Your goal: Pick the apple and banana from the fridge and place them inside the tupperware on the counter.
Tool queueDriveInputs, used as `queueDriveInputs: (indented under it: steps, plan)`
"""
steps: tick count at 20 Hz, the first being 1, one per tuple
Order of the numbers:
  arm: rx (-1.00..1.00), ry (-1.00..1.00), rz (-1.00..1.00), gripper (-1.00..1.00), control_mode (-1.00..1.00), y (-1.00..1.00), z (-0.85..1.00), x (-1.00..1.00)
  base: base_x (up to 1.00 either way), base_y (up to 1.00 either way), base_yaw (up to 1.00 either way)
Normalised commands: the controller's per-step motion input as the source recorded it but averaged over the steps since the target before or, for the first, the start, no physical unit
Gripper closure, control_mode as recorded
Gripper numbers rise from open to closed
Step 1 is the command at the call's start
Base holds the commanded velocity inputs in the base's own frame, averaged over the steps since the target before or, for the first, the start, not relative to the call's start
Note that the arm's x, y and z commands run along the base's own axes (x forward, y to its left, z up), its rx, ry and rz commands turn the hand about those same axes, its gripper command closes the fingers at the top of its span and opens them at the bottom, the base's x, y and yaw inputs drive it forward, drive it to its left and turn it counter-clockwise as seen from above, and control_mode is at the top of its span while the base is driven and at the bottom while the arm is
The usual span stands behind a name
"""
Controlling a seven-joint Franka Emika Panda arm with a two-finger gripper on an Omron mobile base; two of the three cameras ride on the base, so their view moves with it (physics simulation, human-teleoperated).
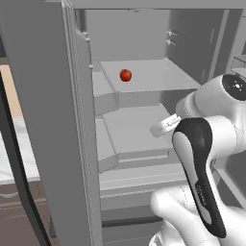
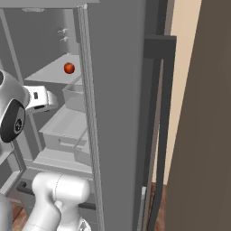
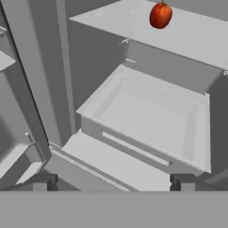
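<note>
The apple (image 3: 160, 14) on the fridge (image 3: 147, 111) shelf was cut at the top edge in the hand view, its stem barely shown.

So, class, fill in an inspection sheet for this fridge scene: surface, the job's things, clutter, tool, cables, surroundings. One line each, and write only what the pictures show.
Surface: pale grey fridge shelf, flat, bare apart from one fruit.
Job's things: apple sits alone on that shelf, upright, stem up; fridge stands open, with an empty drawer below the shelf.
Clutter: nothing seen.
Tool: tool is open and holds nothing; it sits low, in front of the drawer, well short of the apple.
Cables: nothing seen.
Surroundings: white marble-patterned counter to the left past the fridge side; tan wall to the right.
</note>
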Motion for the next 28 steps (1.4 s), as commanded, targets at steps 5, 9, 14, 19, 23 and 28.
queueDriveInputs:
  steps: [5, 9, 14, 19, 23, 28]
  plan:
    - [-0.07, -0.14, -0.18, -1.00, -1.00, 0.19, 0.52, 0.66, 0.00, 0.00, 0.00]
    - [0.02, -0.03, 0.00, -1.00, -1.00, -0.03, 0.43, 0.80, 0.00, 0.00, 0.00]
    - [0.15, 0.00, 0.00, -1.00, -1.00, 0.00, 0.30, 0.80, 0.00, 0.00, 0.00]
    - [0.02, 0.00, 0.00, -1.00, -1.00, 0.00, 0.08, 0.64, 0.00, 0.00, 0.00]
    - [0.00, 0.00, 0.00, -1.00, -1.00, 0.00, 0.00, 0.53, 0.00, 0.00, 0.00]
    - [0.00, 0.00, 0.00, -1.00, -1.00, 0.00, 0.00, 0.42, 0.00, 0.00, 0.00]
